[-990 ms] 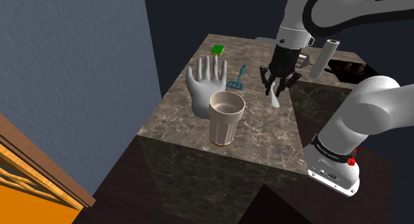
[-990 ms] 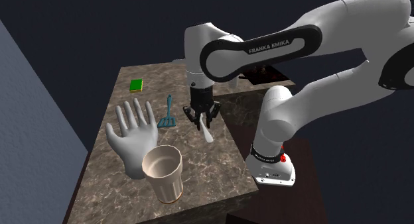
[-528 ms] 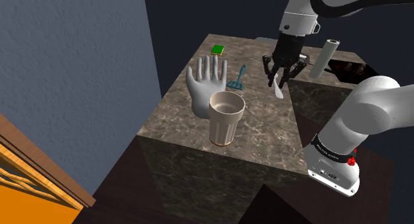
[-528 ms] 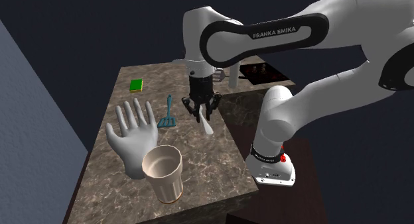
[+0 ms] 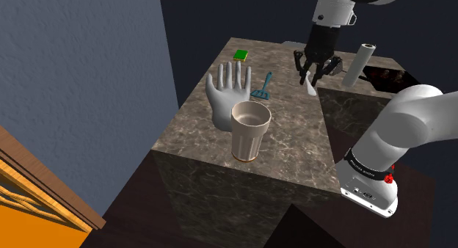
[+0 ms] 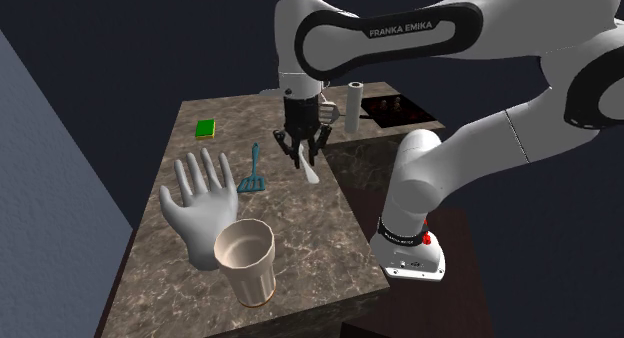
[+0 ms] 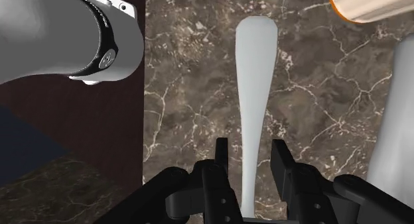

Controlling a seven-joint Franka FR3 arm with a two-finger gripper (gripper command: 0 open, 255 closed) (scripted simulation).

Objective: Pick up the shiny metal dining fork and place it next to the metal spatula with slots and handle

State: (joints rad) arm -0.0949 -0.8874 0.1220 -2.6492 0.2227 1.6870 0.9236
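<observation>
Above the dark marble-look counter [image 5: 293, 147], near its edge on the shoulder view's right: fork [image 5: 311, 88] up in the air, clear of the surface, hanging down from gripper [image 5: 314, 69]. Fingers [image 7: 221, 163] set to a narrow gap, pinching fork's thin neck by its edges; nothing else in grip. Looks pale whitish-grey, smooth and matte as rendered, no obvious metal shine. Long slim shape, narrow at the fingers, widening to a flat rounded end away from them. Can't make out tines; far end just a plain rounded blade, near end hidden under the hand. Prob. stiff, light, thin, slick, so likely to twist or slide if pinched off-centre; not fragile. Best taken at the narrow neck approx mid-length, as here; edge-on pinch = small contact area, so go gentle on turns. W/ wide end well below fingers, watch for early touchdown when lowering. Target: grey metal slotted spatula [image 5: 261, 87], flat on counter close by a pale upright cylinder [image 5: 226, 100], beyond gripper, near but apart. Also on counter: tan cup [image 5: 249, 129] in front of hand model, green block [image 5: 241, 54] at far end. Pale upright cylinder [image 5: 357, 63] beyond gripper. None in the direct path, by eye. Left to do: carry across, lay flat beside spatula, release.
</observation>
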